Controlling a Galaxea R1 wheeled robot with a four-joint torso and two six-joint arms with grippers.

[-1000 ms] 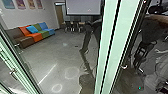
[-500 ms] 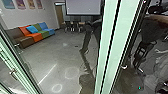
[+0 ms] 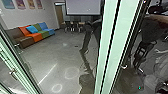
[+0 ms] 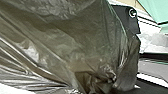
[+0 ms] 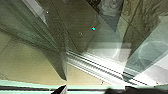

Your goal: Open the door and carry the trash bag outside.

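Pale green door post [image 3: 110, 50] as landmark. Multicoloured couch [image 3: 35, 33] well left of post; white screen [image 3: 83, 7] behind, also left. Trash bag [image 4: 65, 32] crumpled, close before left wrist camera; place against post unclear. Left gripper, right gripper: cannot tell if clenched, released or grasping.

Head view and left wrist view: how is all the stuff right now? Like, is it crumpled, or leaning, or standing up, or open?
Trash bag: crinkly, bunched up in one part.
Blue pillow: leaning on the couch.
Chairs: standing up, close together.
Screen: pale, can't tell if it's on.
Glass door: can't tell if it's open or shut.
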